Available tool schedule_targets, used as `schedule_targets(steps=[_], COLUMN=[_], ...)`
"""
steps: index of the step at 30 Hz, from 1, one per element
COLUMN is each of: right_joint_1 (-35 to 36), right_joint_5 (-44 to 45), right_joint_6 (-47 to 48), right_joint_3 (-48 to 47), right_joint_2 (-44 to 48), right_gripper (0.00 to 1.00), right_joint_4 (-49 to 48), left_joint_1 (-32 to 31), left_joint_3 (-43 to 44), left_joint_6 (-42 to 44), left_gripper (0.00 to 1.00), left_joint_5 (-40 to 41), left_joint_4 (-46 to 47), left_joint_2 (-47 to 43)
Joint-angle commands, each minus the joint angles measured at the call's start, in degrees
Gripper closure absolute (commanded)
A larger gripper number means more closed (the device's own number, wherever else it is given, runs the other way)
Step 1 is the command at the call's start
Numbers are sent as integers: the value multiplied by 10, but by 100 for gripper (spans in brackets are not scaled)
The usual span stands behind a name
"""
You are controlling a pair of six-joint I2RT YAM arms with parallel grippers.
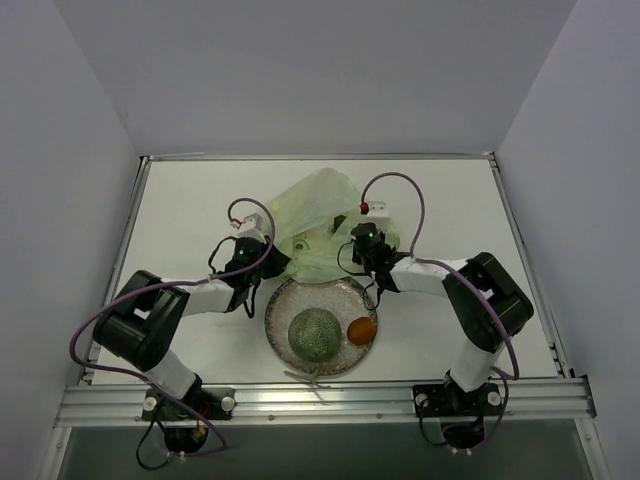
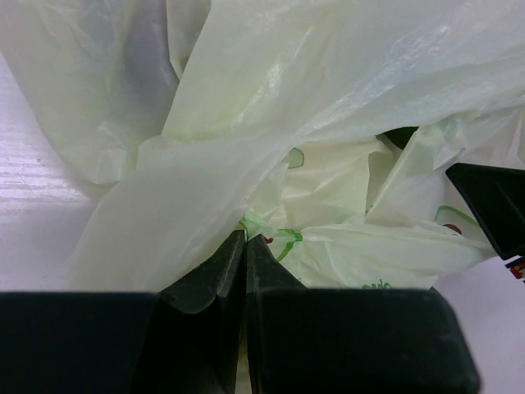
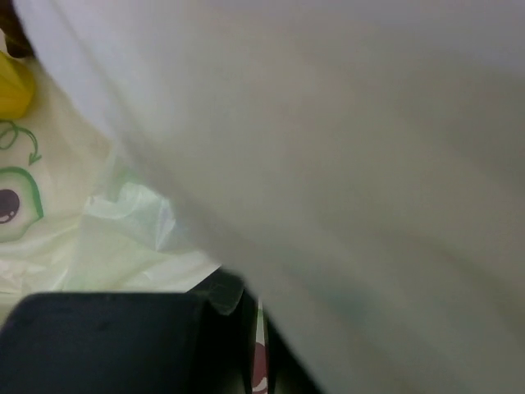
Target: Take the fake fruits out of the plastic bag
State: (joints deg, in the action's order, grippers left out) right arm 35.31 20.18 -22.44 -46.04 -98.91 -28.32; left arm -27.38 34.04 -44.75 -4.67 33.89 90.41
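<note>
Pinching a fold of the plastic bag (image 2: 328,98), just behind the plate (image 1: 280,300), with left gripper (image 2: 245,246) pressed together; right gripper (image 1: 362,255) closed tight too, hold on film unclear. On the plate: melon (image 1: 314,333), orange (image 1: 361,330); yellow piece (image 3: 12,90) behind it, bagged. Risks tearing thin film under opposing pulls.

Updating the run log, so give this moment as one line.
left pincer: shut on bag | right pincer: shut, at bag | melon, orange: on plate

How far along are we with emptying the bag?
Done: melon and orange sit on the plate. In hand: left gripper, jaws shut, pinches the bag; right gripper shut among its folds. Left: at least a yellow piece amid the plastic.
</note>
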Motion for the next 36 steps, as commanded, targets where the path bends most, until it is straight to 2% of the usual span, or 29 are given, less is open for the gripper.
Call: schedule_targets(steps=[1, 3, 8, 11, 17, 21, 25, 26, 28, 31, 32, 36], right_joint_1=[0, 3, 56, 71, 79, 64, 59, 57, 50, 35, 32, 20], right_joint_5=[26, 28, 62, 24, 10, -91, -179, -189, -196, -197, -233, -295], right_joint_6=[-11, -9, 25, 31, 66, 88, 139, 151, 179, 199, 206, 240], right_joint_3=[-16, -25, -59, -97, -181, -239, -301, -312, -343, -367, -381, -434], right_joint_2=[1, 5, 50, 43, -44, -99, -163, -172, -193, -211, -214, -240], right_gripper=[100, 100, 82, 74, 76, 77, 63, 55, 50, 49, 48, 38], right_joint_4=[-40, -29, 2, 26, 61, 30, 29, 33, 42, 58, 65, 114], left_joint_1=[-4, -5, -4, -6, -5, -5, -6, -6, -6, -6, -6, -6], left_joint_3=[7, 5, 1, 1, -1, -9, -20, -20, -21, -16, -16, -13], left_joint_6=[-20, -16, -6, -4, 5, 13, 21, 22, 20, 19, 16, 16], left_gripper=[98, 98, 98, 98, 98, 98, 98, 98, 98, 98, 98, 98], left_joint_5=[-7, -2, 8, 4, 16, 40, 80, 84, 90, 81, 79, 74], left_joint_4=[38, 35, 23, 24, 14, 1, -23, -26, -25, -23, -21, -16], left_joint_2=[7, 0, -26, -33, -49, -84, -114, -117, -117, -104, -102, -89])
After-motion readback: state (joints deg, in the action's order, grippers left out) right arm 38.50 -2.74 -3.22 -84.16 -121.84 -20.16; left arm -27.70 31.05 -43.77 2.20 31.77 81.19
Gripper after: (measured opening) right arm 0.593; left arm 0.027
